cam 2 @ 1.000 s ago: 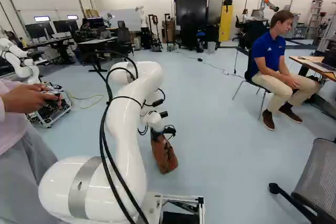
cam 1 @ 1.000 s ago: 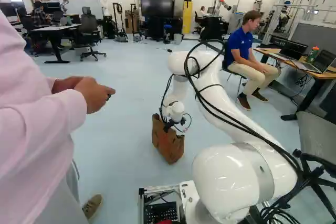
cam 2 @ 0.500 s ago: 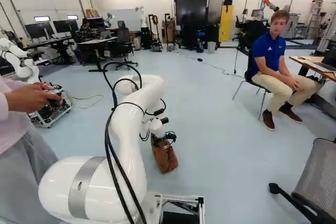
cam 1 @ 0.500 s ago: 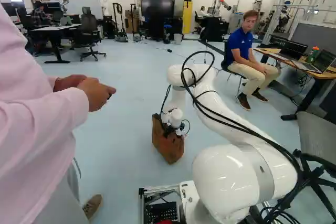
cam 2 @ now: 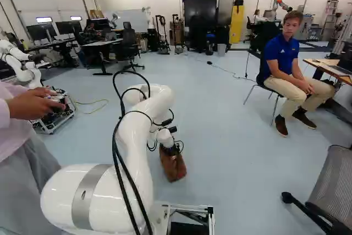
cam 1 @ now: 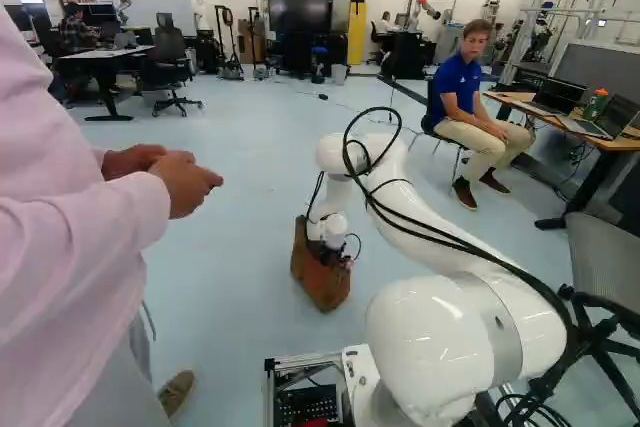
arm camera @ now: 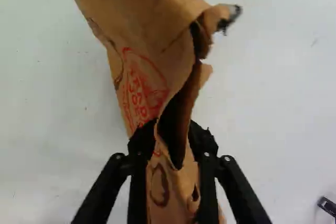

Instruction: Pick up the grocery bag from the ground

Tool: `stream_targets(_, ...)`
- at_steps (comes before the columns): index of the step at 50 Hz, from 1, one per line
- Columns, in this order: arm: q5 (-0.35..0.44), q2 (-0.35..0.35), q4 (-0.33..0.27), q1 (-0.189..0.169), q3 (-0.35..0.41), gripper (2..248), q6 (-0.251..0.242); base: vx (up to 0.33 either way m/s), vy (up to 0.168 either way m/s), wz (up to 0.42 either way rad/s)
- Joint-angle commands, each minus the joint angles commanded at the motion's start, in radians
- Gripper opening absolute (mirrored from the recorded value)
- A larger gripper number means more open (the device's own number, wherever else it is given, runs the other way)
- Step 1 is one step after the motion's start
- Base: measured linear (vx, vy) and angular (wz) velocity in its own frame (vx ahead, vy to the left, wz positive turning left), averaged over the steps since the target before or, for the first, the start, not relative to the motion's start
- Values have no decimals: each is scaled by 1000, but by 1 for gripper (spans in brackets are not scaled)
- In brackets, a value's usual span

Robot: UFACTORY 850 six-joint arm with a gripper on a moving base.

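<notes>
Brown paper makes up the grocery bag (cam 1: 322,282), which stands on the pale floor (cam 1: 230,277) just ahead of the base; the white arm (cam 2: 135,141) reaches out over it and bends down, so that the tool (cam 1: 325,245) sits at the bag's top, partly hidden there in both base views; in the wrist view the tool (arm camera: 173,142) is closed on the paper, its two black fingers pressing on either side of the bag's narrow upper part, a stretch of the dark, gaping mouth between them; the rim is crumpled and folded, and red print (arm camera: 144,93) marks one side; a person in a pale pink shirt (cam 1: 70,237) stands close at the left of the left base view, hands held together, apart from the bag; at the right of that view are a worktop (cam 1: 608,141) with open laptops (cam 1: 555,95) and a green bottle (cam 1: 596,102), and a grey mesh chair (cam 1: 608,252) nearer the base; at the left of the right base view another robot (cam 2: 25,70) stands beyond the person.
</notes>
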Motion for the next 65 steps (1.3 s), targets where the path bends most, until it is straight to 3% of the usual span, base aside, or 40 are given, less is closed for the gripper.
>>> stream_targets(3,0,0,0,0,0,107,0,0,0,0)
stream_targets(4,0,0,0,0,0,69,0,0,0,0)
stream_targets(8,0,0,0,0,0,69,0,0,0,0)
stream_targets(9,0,0,0,0,0,35,0,0,0,0)
stream_targets(13,0,0,0,0,0,35,0,0,0,0)
stream_targets(14,0,0,0,0,0,24,0,0,0,0)
stream_targets(45,0,1,0,0,1,24,0,0,0,0)
stream_targets(65,0,121,0,0,112,24,0,0,0,0)
